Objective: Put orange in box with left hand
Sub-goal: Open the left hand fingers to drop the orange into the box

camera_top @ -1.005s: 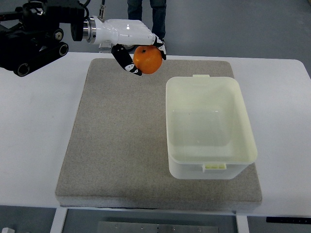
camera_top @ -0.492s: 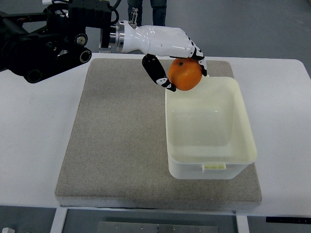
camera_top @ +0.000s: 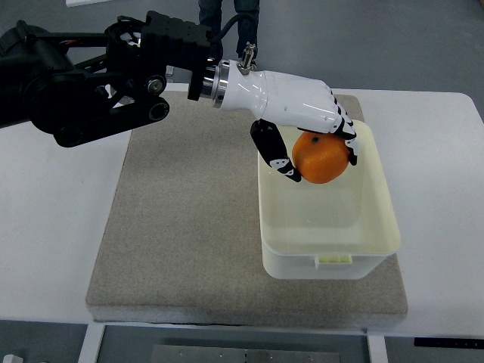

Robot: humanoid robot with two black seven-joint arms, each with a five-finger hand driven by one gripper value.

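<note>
The left hand (camera_top: 302, 121) grips the orange (camera_top: 321, 157) beneath its palm, above the open box (camera_top: 378, 227).

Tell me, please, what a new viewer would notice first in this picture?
First the bright orange, gripped in the white left hand above the far part of the cream box, which stands on the right side of the grey mat. Next the bulky black arm, coming in from the upper left.

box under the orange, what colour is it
Pale cream box, seen in the top view.
</note>
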